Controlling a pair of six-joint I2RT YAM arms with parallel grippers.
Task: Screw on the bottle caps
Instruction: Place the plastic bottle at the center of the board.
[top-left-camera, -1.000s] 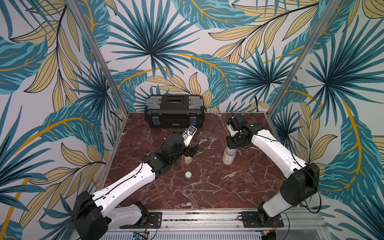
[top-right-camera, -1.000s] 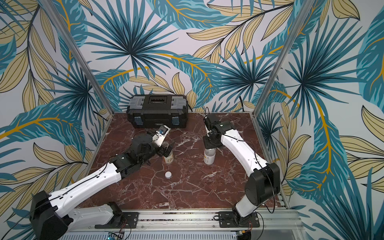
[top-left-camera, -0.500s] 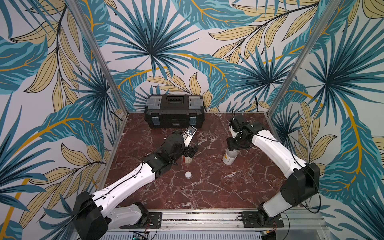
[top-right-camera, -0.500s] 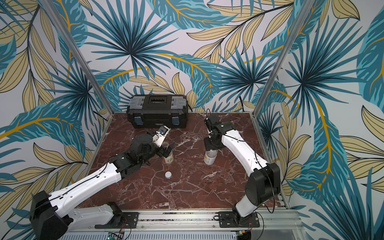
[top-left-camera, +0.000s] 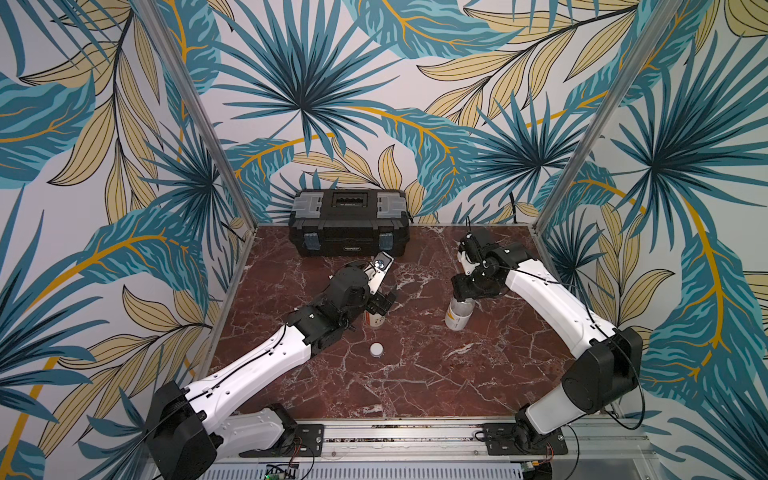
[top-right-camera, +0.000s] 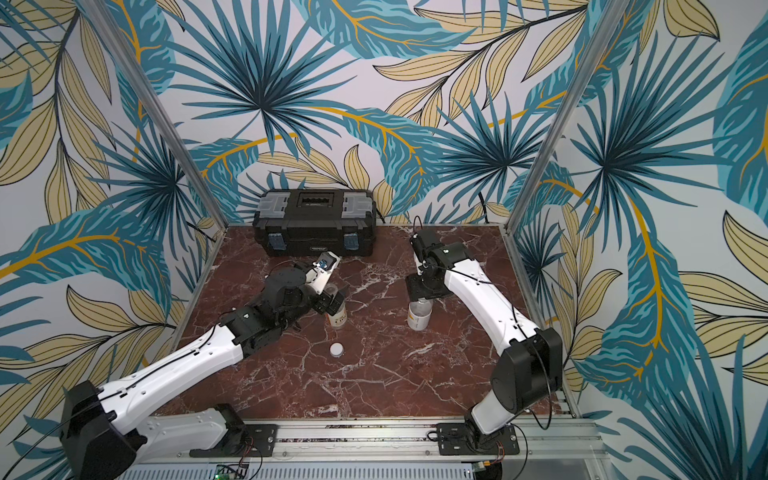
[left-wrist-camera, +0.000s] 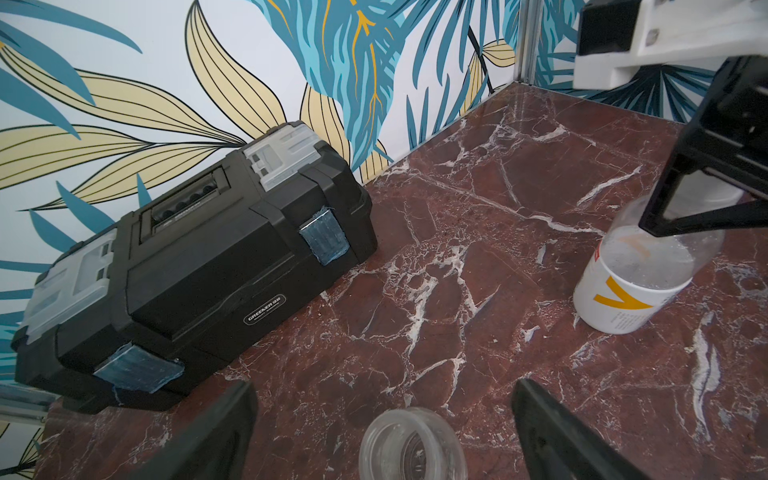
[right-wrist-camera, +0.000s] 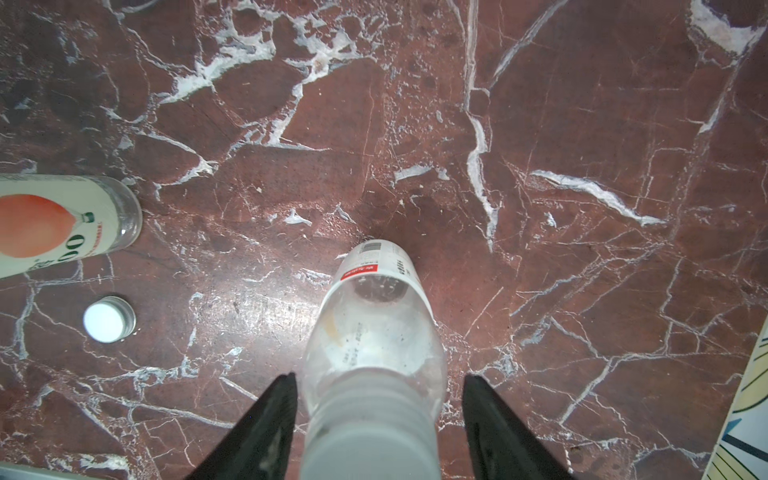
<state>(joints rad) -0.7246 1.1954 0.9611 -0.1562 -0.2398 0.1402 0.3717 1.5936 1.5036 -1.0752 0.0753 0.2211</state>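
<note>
Right gripper (top-left-camera: 463, 296) hangs over the capped bottle (top-left-camera: 457, 318) in both top views. Its forearm is stretched inward from the base and its wrist is bent to point straight down. Left gripper (top-left-camera: 381, 305) reaches in low and nearly level at the open bottle (top-left-camera: 375, 321). The loose cap (top-left-camera: 376, 349) lies on the table (top-left-camera: 415, 386) near that bottle, apart from it. A black toolbox (top-left-camera: 351, 224) sits against the back wall.

Left wrist view: the fingers (left-wrist-camera: 208, 436) are spread wide, one on each side of the uncapped neck, and grip nothing.

Right wrist view: the jaws stand parted on either side of the fitted cap (right-wrist-camera: 365, 451) with a gap on each side, so nothing is gripped.

Assessment: one cap appears seated, but its tightness cannot be told. The step in hand lies between grips on that cap. The next move calls for one of two actions: re-close for a further turn, or lift clear and fetch the loose cap. That cap must then be set square on the open neck while the left gripper closes to steady the bottle.
</note>
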